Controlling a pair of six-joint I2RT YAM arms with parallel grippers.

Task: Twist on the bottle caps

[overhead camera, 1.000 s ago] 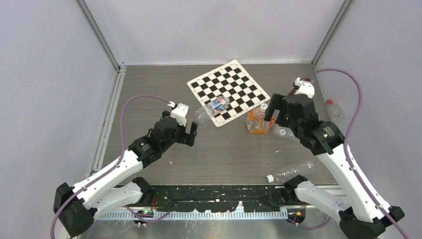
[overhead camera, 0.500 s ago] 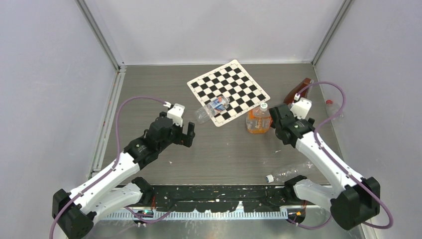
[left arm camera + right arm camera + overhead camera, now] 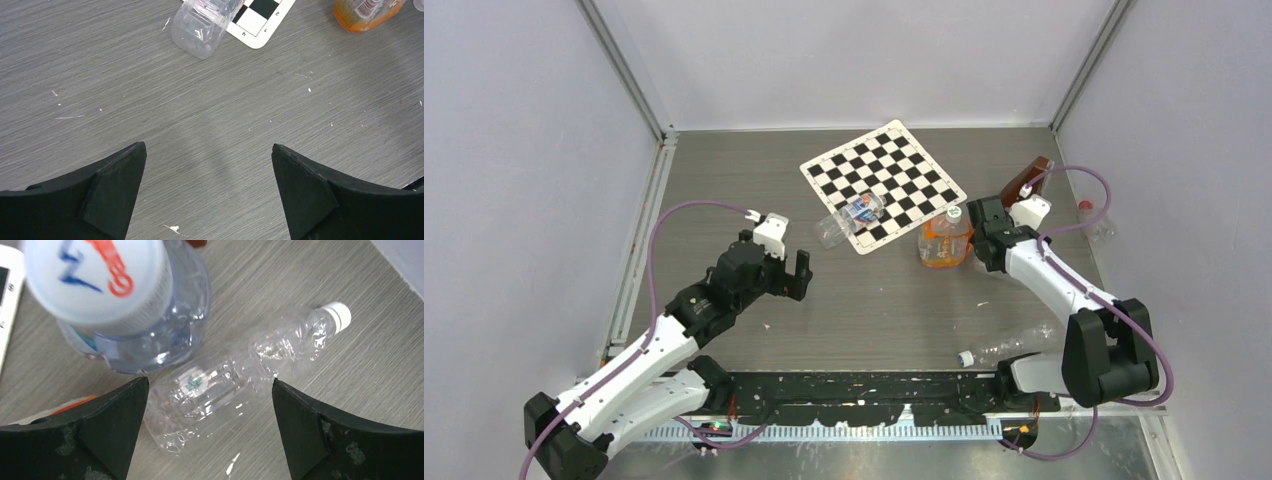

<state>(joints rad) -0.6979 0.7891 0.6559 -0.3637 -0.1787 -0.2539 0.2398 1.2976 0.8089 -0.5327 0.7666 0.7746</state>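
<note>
Hovering: left fingers (image 3: 107,197) spread over open tabletop (image 3: 200,125); right fingers (image 3: 102,432) spread above lying clear bottle (image 3: 215,385).

Blurred, unreadable print on cap (image 3: 95,280)

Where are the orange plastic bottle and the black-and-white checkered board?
orange plastic bottle (image 3: 943,248): top external view, on its orange body.
black-and-white checkered board (image 3: 890,180): top external view, on its middle squares.

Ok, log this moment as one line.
left hand: open, over table | right hand: open, above lying clear bottle | held: nothing
</note>
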